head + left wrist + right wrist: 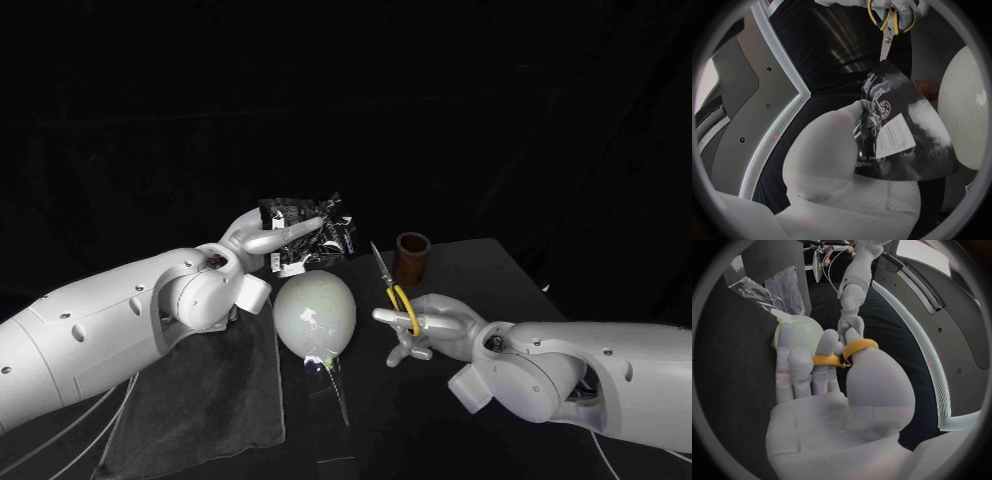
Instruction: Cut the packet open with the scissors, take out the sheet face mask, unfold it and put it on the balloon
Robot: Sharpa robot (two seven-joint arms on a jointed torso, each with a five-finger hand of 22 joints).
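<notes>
Black table [483,285] — left hand [260,241] half-covers packet [320,226].

- The head view was dim: blackness swallowed everything behind the balloon [316,318], which stood out pale.
- A small highlight sat on the balloon's upper side, and the packet [303,230] behind it glinted.
- The tabletop [832,50] beside the balloon was matt and dark.
- Both wrist views bent straight edges near their rims.

black table [469,262], grey cloth [202,400] spread over its near left part, plain black backdrop behind
</notes>
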